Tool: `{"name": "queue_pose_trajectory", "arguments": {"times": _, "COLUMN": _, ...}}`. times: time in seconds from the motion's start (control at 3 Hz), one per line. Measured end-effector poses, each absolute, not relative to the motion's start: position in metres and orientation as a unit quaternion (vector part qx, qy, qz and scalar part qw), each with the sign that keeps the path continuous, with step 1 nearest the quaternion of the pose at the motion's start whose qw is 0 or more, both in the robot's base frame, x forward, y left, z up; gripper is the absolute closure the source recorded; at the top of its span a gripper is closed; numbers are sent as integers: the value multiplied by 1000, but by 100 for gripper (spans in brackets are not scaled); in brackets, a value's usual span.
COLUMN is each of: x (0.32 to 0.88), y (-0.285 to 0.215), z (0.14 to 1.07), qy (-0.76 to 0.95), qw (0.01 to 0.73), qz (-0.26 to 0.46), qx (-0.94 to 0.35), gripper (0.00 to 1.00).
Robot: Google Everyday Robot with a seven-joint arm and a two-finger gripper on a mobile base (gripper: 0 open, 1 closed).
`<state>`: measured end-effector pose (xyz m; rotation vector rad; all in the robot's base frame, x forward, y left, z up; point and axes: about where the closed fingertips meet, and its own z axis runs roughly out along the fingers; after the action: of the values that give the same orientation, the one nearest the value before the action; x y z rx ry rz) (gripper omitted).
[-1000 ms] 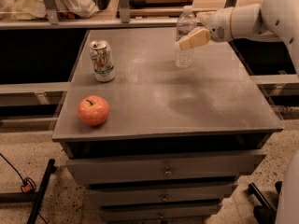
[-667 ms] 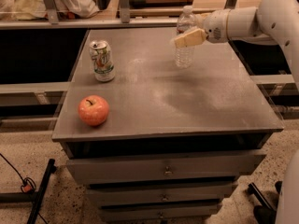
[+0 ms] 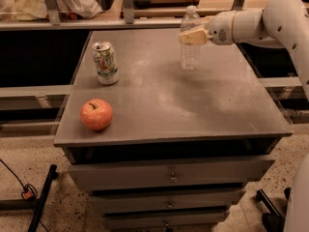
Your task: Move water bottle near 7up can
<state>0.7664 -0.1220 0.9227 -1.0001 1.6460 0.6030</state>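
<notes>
The water bottle (image 3: 190, 52) is clear with a white cap and stands upright at the back right of the grey table top (image 3: 193, 100). My gripper (image 3: 192, 36) reaches in from the right and is closing on the bottle's upper body, its tan fingers (image 3: 194, 35) across the front of the bottle. The 7up can (image 3: 105, 63), white and green with a silver top, stands upright at the back left of the table, well to the left of the bottle.
A red-orange apple (image 3: 96, 114) lies at the front left, in front of the can. The table has drawers (image 3: 170, 177) below its front edge. A shelf with a rail and cloth runs behind the table. My white arm (image 3: 263, 23) spans the right side.
The gripper and the bottle have shifted slightly to the left. The can and the apple have not moved.
</notes>
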Motion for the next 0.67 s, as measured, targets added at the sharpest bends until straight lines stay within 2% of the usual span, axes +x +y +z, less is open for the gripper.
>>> {"name": "queue_pose_trajectory", "arguments": {"times": 0.33, "x": 774, "y": -117, "z": 923, "qy": 694, "qw": 530, "qz": 251, "qx": -418, "gripper": 86}}
{"name": "queue_pose_trajectory", "arguments": {"times": 0.67, "x": 783, "y": -111, "z": 931, "qy": 692, "qw": 540, "qz": 256, "qx": -404, "gripper": 100}}
